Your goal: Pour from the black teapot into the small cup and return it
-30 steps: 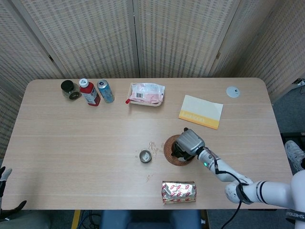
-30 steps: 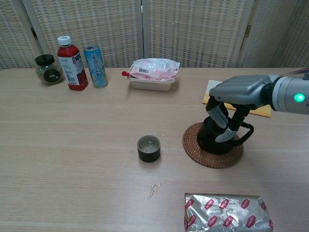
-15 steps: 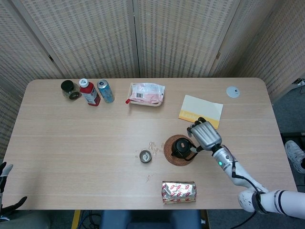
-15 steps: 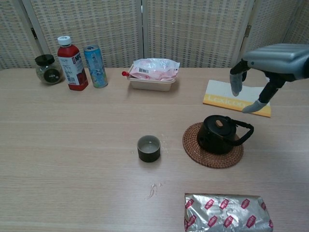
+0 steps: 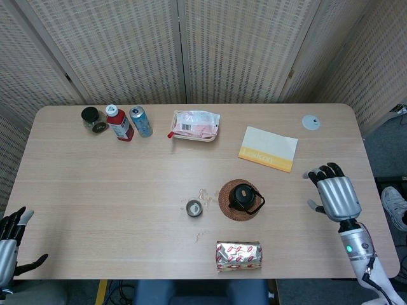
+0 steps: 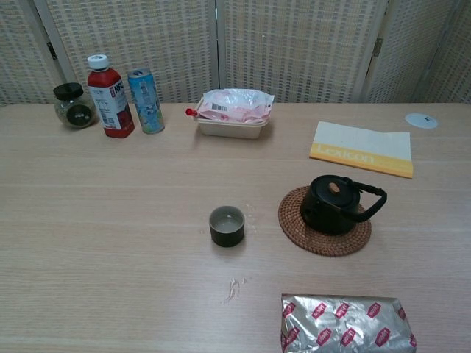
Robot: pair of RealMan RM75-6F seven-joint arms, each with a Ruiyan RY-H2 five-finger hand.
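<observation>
The black teapot (image 5: 242, 196) (image 6: 335, 204) stands upright on a round woven coaster (image 5: 227, 206) (image 6: 324, 237), handle to the right. The small dark cup (image 5: 194, 208) (image 6: 227, 225) sits on the table to its left, with liquid inside. My right hand (image 5: 335, 192) hovers open over the table's right side, well clear of the teapot, holding nothing. My left hand (image 5: 9, 246) shows at the lower left corner, off the table, fingers spread. Neither hand appears in the chest view.
A foil packet (image 5: 238, 255) lies near the front edge. A yellow-edged book (image 5: 268, 148), a food tray (image 5: 196, 125), a can (image 5: 141, 121), a red bottle (image 5: 119, 122) and a dark jar (image 5: 94, 119) line the back. Small spills (image 5: 205, 192) spot the table by the cup.
My right hand let go of the teapot, lifted and pulled away to the right, out of the chest view. The teapot stays on its coaster. My left hand shifted slightly further into view.
</observation>
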